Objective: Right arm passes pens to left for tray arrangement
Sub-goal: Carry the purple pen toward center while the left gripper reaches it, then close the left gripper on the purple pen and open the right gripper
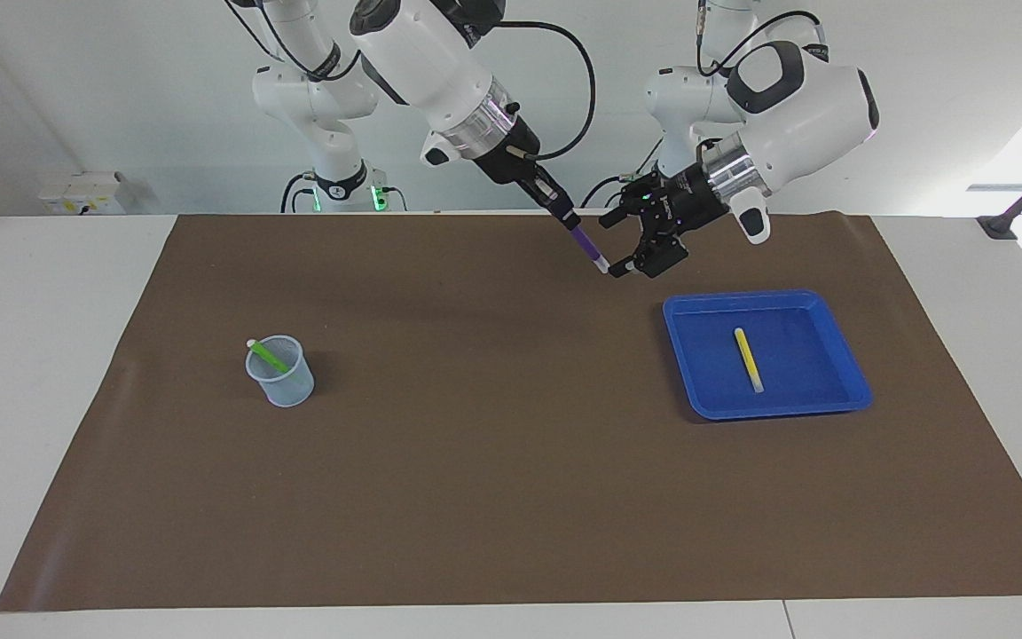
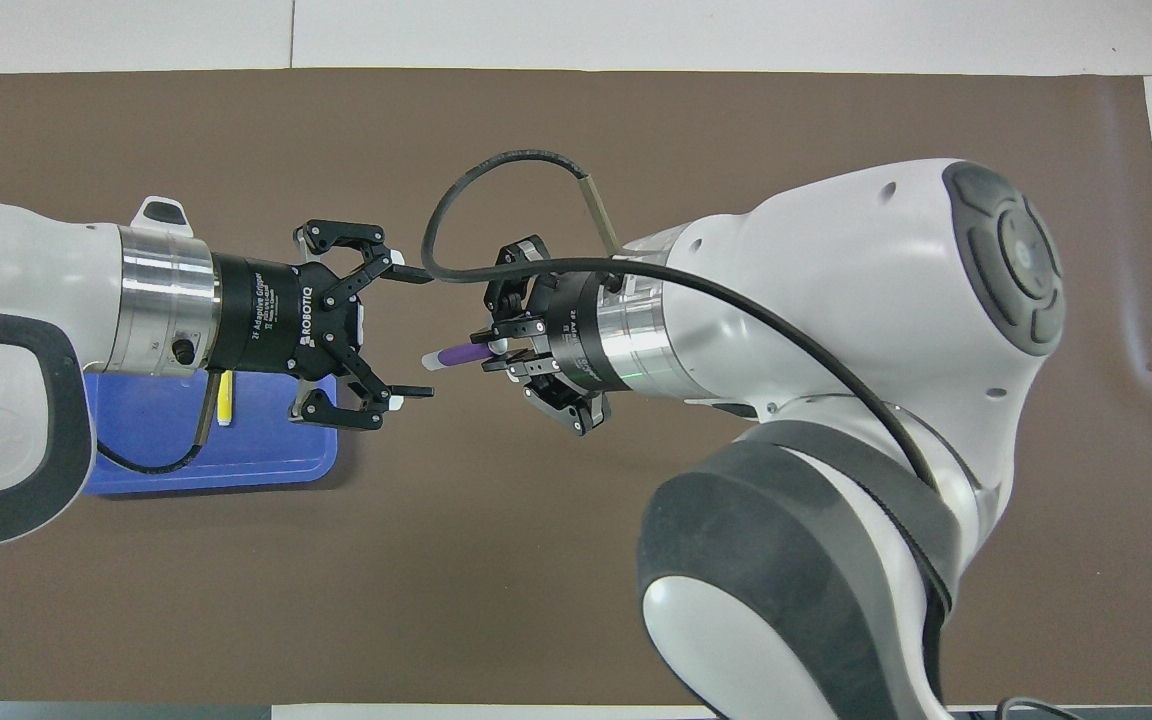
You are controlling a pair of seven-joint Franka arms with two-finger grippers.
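The facing camera looks from high across the table (image 1: 50,355) toward the robots' bases, taking in the whole brown mat (image 1: 511,497), while the overhead camera looks steeply down from the robots' end, closer in, sharing the mat half a turn round

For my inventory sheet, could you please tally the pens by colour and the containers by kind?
Purple pen: 1
Yellow pen: 1
Green pen: 1
Tray: 1
Cup: 1
Total: 5
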